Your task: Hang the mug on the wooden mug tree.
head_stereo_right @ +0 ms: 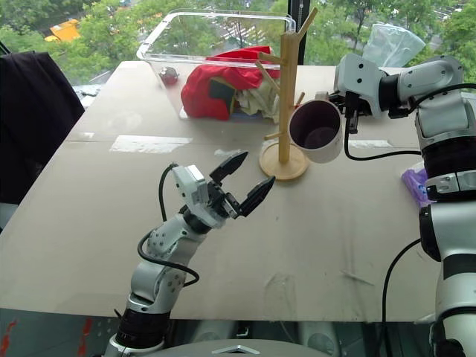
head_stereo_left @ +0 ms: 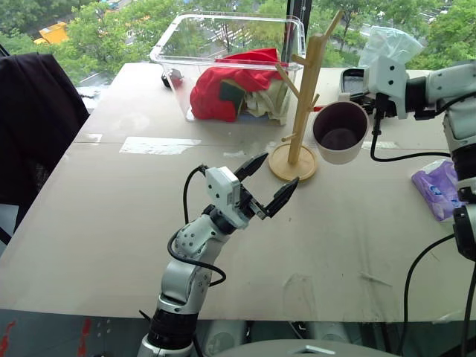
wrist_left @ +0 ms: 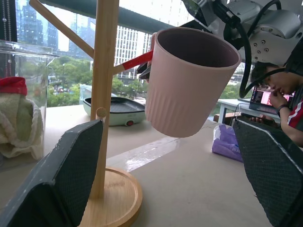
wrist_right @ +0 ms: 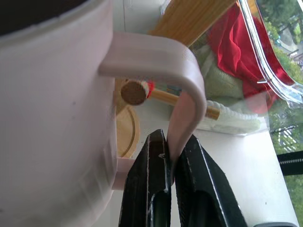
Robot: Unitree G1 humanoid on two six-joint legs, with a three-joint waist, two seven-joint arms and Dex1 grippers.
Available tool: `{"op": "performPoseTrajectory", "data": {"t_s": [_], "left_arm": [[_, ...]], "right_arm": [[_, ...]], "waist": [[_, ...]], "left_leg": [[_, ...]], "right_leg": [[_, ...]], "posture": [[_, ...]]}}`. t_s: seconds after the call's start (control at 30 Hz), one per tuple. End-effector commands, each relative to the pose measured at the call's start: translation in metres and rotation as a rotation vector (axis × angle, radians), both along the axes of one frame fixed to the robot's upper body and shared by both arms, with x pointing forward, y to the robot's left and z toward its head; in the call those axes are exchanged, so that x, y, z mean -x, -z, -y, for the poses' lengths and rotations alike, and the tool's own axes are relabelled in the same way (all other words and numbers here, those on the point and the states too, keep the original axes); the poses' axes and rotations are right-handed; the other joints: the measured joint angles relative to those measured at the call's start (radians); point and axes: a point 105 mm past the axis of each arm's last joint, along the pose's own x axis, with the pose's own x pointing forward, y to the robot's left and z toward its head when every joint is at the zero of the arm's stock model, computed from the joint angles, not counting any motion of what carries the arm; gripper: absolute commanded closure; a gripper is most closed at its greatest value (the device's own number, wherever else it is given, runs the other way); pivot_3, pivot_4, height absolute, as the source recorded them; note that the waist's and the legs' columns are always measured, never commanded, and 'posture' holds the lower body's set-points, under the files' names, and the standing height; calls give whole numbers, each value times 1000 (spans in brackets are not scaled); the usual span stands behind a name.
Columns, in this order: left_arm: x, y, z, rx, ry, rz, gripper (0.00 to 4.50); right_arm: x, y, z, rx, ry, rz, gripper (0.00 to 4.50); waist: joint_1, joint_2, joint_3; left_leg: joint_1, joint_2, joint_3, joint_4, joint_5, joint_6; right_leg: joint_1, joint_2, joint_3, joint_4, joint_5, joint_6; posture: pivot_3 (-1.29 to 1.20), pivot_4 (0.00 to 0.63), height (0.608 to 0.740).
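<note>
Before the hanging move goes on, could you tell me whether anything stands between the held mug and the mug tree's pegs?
Nothing visible does. The mug hangs by its handle in the right end effector, just beside the wooden mug tree. A peg tip shows through the handle loop. The clear bin sits behind the tree.

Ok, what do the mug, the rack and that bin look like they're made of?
The mug: seemingly matte ceramic, though it could be plastic; pale ribbed wall, dark inside. The wooden mug tree: light unpainted wood with visible grain on post and round base. The clear bin: glossy transparent plastic; the red cloth shows through.
</note>
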Motion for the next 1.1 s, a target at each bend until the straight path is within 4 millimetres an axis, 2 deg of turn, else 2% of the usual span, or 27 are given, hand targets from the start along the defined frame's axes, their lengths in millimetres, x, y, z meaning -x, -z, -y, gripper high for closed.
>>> {"op": "performPoseTrajectory", "data": {"t_s": [0.03, 0.1, 0.17, 0.27, 0.43, 0.47, 0.6, 0.73, 0.8, 0.9, 1.0, 1.1], "left_arm": [[4, -12, -2, 11, -16, 62, 0], [4, -12, -1, 11, -17, 62, 0], [4, -12, -1, 11, -19, 63, 0], [4, -12, -2, 11, -23, 63, 0], [5, -12, -1, 10, -26, 63, 0], [5, -12, -1, 10, -26, 62, 0], [8, -9, -2, -4, -21, 53, 0], [11, 8, -13, -70, -43, -3, 0], [13, 23, -21, -108, -59, -66, 0], [19, 50, -31, -189, -68, -179, 0], [27, 82, -45, -324, -84, -284, 0], [32, 98, -57, -418, -103, -317, 0]], "right_arm": [[2, -14, -6, 42, -33, 66, 4431], [0, -15, -9, 56, -36, 90, 4431], [-1, -18, -11, 63, -42, 119, 3870], [-3, -22, -12, 52, -39, 137, 2686], [-6, -31, -3, 21, -2, 162, 228], [-6, -33, -1, 8, 8, 164, 70], [-1, -29, 23, -103, 77, 107, 70], [18, -6, 59, -283, 184, -6, 70], [31, 17, 76, -353, 256, -46, 70], [54, 58, 87, -491, 337, -129, 70], [83, 103, 83, -679, 400, -212, 70], [109, 136, 73, -744, 457, -283, 70]], "waist": [[0, 0, 0], [0, 0, 0], [-1, 0, 0], [-1, 0, 0], [-1, 0, 0], [-1, 0, 0], [3, 0, 0], [4, 0, 0], [4, 0, 0], [3, 1, 0], [-3, 1, 0], [-8, 4, 0]], "left_leg": [[0, 0, 0, 0, 0, 0], [0, 0, 0, 0, 0, 0], [0, 0, 0, 0, 0, 0], [-1, 0, 0, 0, 0, 0], [-1, 0, 0, -1, 0, -1], [-1, 0, 0, -1, 0, -1], [-1, -1, 0, -1, 0, -1], [-3, -1, -3, -2, 0, -1], [-4, -1, -3, -2, 0, 0], [-4, -1, -4, -4, 0, 0], [-2, 0, -4, -5, 0, 0], [1, 0, -2, -5, 0, 0]], "right_leg": [[0, 0, 0, 0, 0, 0], [0, -1, 0, 0, 0, 0], [0, -1, 0, 0, 0, 0], [-1, -2, 0, 0, 0, 0], [-1, -5, 0, 0, 0, 0], [-1, -6, -1, 0, 0, 0], [-1, -7, -1, 0, 0, 0], [-1, -9, -2, -2, 0, 0], [-1, -9, -1, -3, 0, 0], [-1, -10, -1, -3, 1, 2], [-1, -8, 0, -1, 2, 3], [-1, -6, -1, 1, -1, 0]], "posture": [[0, 150, 740], [0, 150, 740], [0, 150, 740], [0, 150, 740], [0, 150, 740], [0, 150, 740], [0, 150, 740], [0, 150, 740], [0, 150, 740], [0, 150, 740], [0, 150, 740], [0, 150, 740]]}}
